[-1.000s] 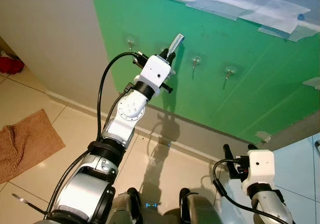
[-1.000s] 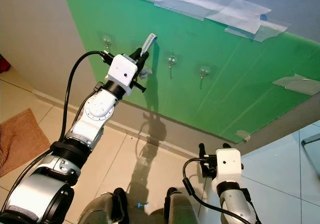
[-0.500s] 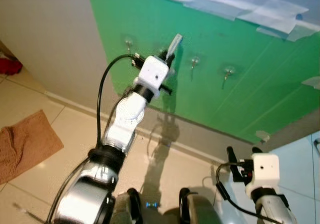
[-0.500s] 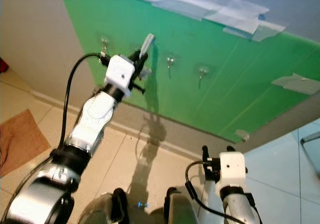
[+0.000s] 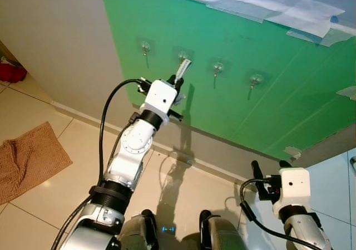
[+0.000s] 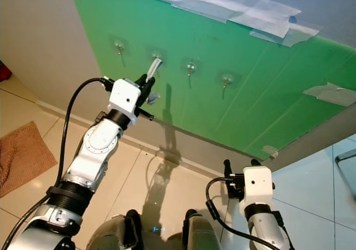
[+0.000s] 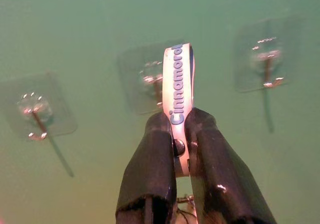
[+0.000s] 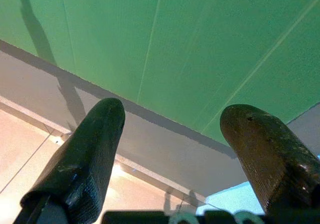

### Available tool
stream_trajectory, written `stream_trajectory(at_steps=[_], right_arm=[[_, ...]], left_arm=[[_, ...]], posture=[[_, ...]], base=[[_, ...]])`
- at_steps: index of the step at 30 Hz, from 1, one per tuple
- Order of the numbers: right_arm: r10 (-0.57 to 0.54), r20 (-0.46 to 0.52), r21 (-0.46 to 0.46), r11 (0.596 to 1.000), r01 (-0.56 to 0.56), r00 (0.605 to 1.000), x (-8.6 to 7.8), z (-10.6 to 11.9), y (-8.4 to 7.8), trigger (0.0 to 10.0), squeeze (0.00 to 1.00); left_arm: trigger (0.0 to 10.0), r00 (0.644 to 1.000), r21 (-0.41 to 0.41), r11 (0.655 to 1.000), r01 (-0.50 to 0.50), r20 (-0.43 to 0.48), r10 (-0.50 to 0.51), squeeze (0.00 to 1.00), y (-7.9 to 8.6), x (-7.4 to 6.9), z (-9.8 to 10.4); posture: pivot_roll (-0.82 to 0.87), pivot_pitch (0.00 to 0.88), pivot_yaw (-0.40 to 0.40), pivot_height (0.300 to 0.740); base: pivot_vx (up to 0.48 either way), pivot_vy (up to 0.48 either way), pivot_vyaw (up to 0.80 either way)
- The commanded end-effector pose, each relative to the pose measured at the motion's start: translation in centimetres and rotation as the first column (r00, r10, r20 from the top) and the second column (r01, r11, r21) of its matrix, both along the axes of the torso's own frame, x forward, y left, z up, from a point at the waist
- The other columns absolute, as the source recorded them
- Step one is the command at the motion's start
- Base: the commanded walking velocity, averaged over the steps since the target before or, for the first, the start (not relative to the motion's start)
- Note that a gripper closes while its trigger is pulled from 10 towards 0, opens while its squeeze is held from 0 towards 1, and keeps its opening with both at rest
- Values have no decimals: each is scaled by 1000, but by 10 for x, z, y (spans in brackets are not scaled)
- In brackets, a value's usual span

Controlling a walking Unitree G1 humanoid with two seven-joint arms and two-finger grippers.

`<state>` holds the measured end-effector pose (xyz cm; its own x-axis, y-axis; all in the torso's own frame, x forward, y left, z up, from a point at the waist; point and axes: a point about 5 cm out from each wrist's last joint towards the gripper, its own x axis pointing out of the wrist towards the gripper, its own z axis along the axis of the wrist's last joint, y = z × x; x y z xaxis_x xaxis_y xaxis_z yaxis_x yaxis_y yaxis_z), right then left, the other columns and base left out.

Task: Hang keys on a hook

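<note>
Hanging from a short fabric strap, the keys are pinched between the two black fingers of the left gripper, which are nearly together and clamp the strap about its middle. The loop end of the strap stands out past the fingertips, and a bit of metal, probably the ring with the keys, shows close to the base of the fingers. The strap looks light and soft, yet stiff enough to keep its loop upright, so I judge that this hold is the right place: it leaves the loop free to go over a hook. The keys themselves are small and would swing, so a slow movement seems wise. Directly beyond the fingertips is the second hook, on a clear pad stuck to the green board; the strap loop is near it but I cannot tell if they touch. Other hooks are to each side. The right gripper hangs low with its fingers wide apart, holding nothing.
</note>
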<state>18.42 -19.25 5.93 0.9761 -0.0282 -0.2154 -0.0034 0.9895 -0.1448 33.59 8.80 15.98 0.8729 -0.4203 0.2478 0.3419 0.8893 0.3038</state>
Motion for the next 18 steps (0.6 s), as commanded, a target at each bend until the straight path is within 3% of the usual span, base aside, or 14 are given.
stream_trajectory(at_steps=[1,10,18], right_arm=[[1,-33,-8,1000,-2,999,-4,-5,-2,10000,114],[-2,-35,-11,1000,1,999,-6,-4,-3,10000,114],[-11,-33,-10,1000,11,999,-7,-4,-2,10000,118]], left_arm=[[10000,1000,-19,1000,-1,-29,1,0,-1,2,-2],[10000,995,-54,998,-16,-100,10,0,1,11,-8],[10000,978,-186,983,1,-205,-39,0,-3,16,-11]], posture=[[-255,201,-30,740],[-278,195,-32,740],[-288,196,-28,740]], base=[[0,0,0],[0,0,0],[0,0,0]])
